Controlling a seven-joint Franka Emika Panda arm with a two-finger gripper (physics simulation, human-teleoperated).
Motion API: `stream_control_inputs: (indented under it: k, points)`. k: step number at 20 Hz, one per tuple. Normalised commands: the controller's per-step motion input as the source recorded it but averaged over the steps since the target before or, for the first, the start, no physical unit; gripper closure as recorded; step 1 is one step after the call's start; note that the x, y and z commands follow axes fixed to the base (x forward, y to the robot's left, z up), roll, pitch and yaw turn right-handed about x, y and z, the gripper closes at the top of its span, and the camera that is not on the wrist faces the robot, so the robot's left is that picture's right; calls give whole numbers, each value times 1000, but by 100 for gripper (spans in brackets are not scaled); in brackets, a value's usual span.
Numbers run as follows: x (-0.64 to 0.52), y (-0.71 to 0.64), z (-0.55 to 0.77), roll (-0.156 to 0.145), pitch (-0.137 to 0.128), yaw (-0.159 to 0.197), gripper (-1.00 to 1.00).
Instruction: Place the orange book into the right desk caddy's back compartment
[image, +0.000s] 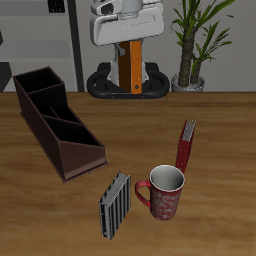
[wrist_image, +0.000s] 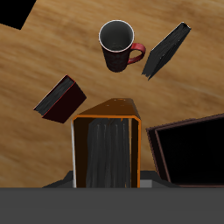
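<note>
Your claw (image: 128, 62) pinches the orange book (image: 127, 62) aloft, upper center; wood table (image: 225, 190) lies open around the long caddy (image: 55, 120).

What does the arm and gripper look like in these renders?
In the exterior view, the gripper has a white, boxy body with dark grey trim and dark patches on its upper part. A grey finger can be made out below the body. The arm's base is a black rounded foot. No cables or markings are visible.

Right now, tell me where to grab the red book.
The red book stands on end and is slim, so it is probably best taken by its top edge, coming straight down from above and pinching across the two covers.
</note>
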Motion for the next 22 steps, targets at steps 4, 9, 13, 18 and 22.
stream_control_inputs:
  k: [4,9,13,18,22]
  points:
    - [-108,-646,-55,-100,-3,34,100]
    - [-107,-463,-100,-79,9,40,100]
    - [-307,-486,-46,-72,-3,41,100]
    - [-196,-433,-6,-64,-10,33,100]
    - [-105,-311,-85,-47,14,22,100]
